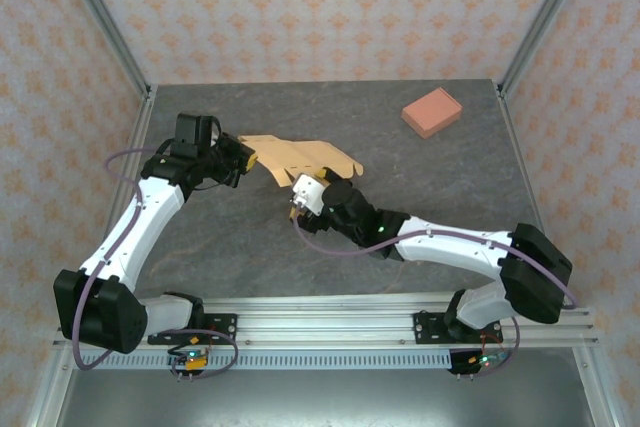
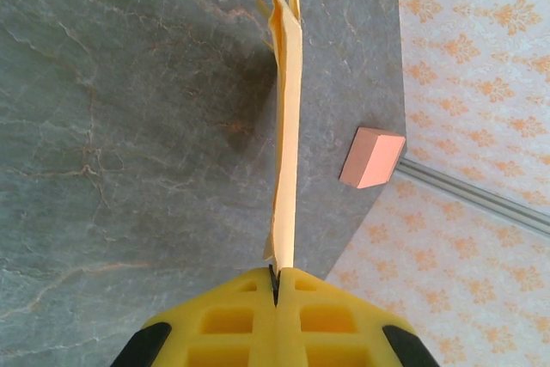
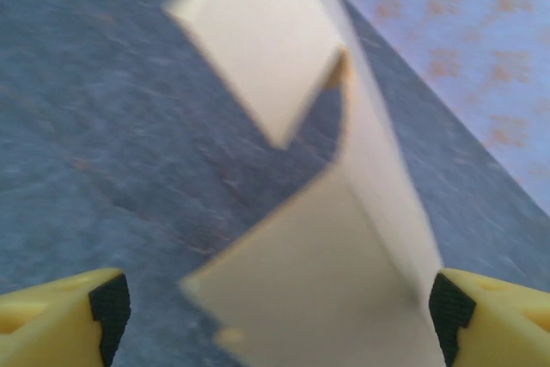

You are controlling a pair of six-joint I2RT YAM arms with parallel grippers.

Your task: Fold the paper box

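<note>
Overhead, wrist close-ups; box (image 1: 292,155) apparently common

The left arm (image 1: 140,222) and right arm (image 1: 450,244) have white shells between bulky black joint housings. A thin purple cable (image 1: 120,159) loops along each. A small green light (image 1: 380,230) glows on the right arm. The left hand (image 2: 275,279) has yellow fingers (image 2: 232,320) moulded with square recesses. The right hand (image 3: 275,307) has yellow fingers with black pads (image 3: 110,307).

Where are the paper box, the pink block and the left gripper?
paper box (image 1: 300,154), top view, middle panel.
pink block (image 2: 372,158), left wrist view, facing side.
left gripper (image 2: 276,279), left wrist view, where its fingertips meet.
</note>
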